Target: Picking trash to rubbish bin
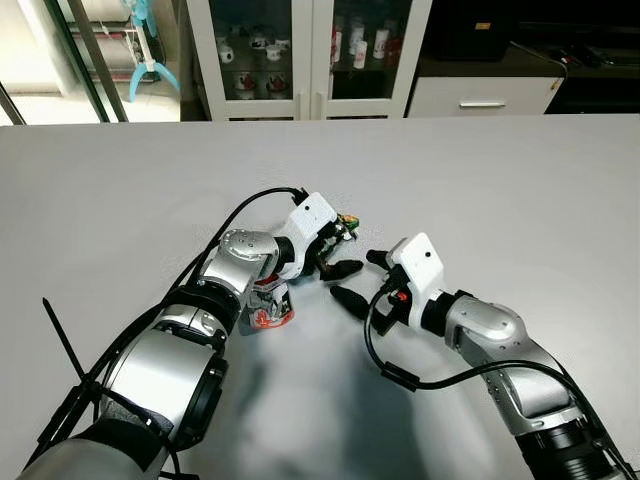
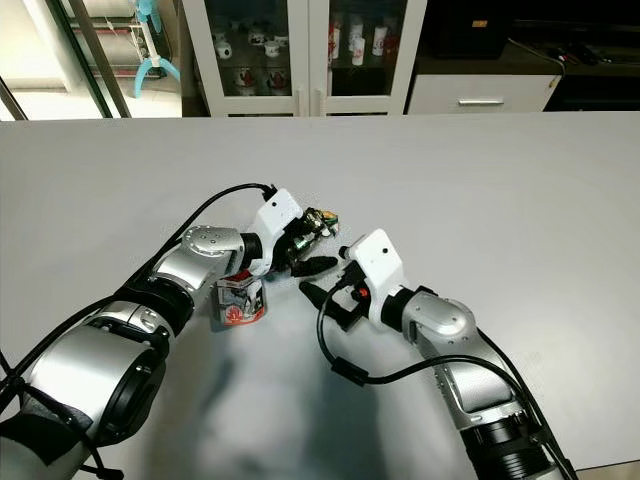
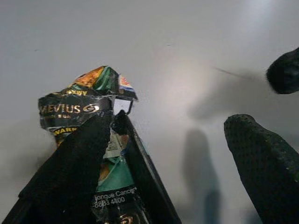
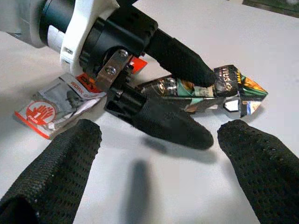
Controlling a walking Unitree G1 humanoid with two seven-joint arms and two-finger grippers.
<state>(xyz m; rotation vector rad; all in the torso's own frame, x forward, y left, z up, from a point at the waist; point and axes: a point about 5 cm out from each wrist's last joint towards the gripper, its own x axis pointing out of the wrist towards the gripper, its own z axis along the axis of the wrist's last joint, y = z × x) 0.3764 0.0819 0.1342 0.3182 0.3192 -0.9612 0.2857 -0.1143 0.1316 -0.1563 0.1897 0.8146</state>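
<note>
A crumpled green and black cigarette pack lies on the grey table. My left gripper is open around it. One finger lies against the pack, and the other finger stands well apart from it. A red and white glove packet lies on the table under my left wrist. My right gripper is open with nothing in it. It points at the left gripper from close by, and the pack lies just beyond its fingertips.
The table stretches wide to the far edge and to both sides. Behind it stands a white glass-door cabinet with mugs inside, and a white drawer unit to its right. A black cable tie sticks out beside my left arm.
</note>
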